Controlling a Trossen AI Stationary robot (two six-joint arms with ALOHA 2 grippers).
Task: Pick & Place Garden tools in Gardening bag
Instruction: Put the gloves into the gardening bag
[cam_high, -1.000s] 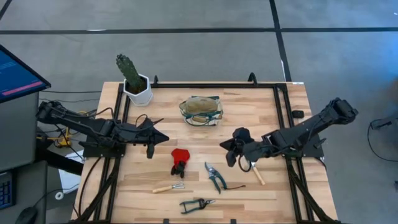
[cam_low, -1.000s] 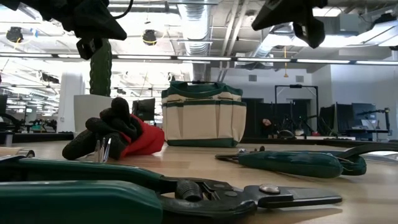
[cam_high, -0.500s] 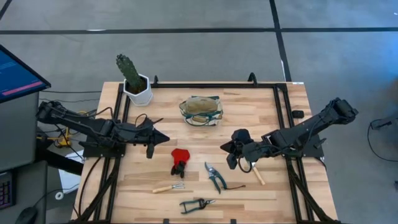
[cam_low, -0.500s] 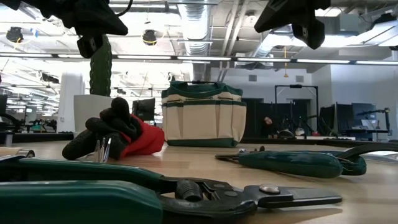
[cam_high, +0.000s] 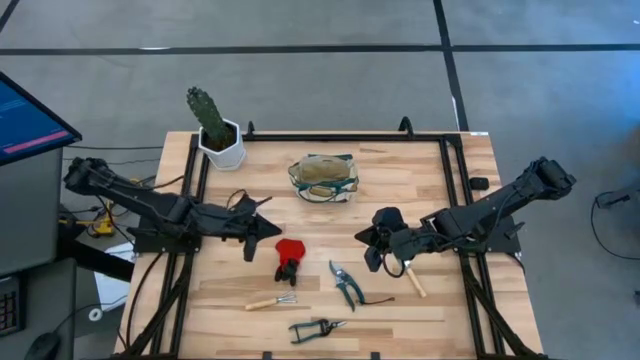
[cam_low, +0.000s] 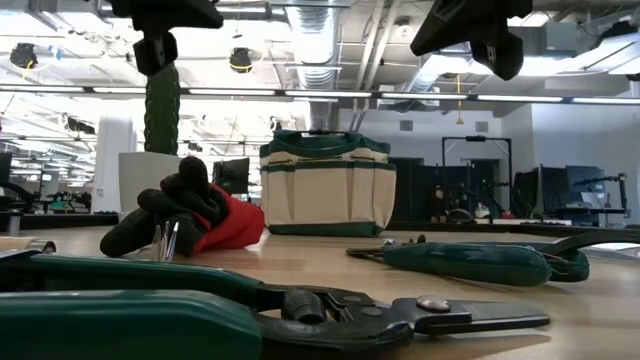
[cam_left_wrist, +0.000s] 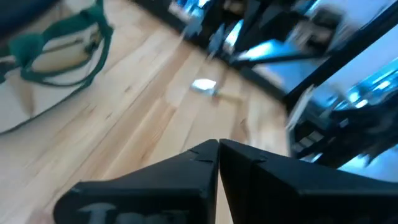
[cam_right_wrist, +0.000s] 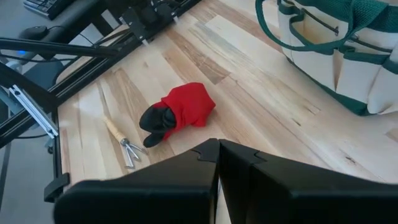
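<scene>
Left claw (cam_high: 264, 234), pinched shut and empty, hovers beside the red-and-black glove (cam_high: 288, 258), whose long axis runs toward the table's near edge.

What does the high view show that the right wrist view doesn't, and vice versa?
Only the high view: the potted cactus, both pruning shears, the wooden-handled tool under the right arm, and the left gripper, shut, beside the red-and-black glove.

Only the right wrist view: the pockets on the bag's side, and the right gripper, shut, seen close.

Both: the gardening bag, the red-and-black glove and the small rake.
</scene>
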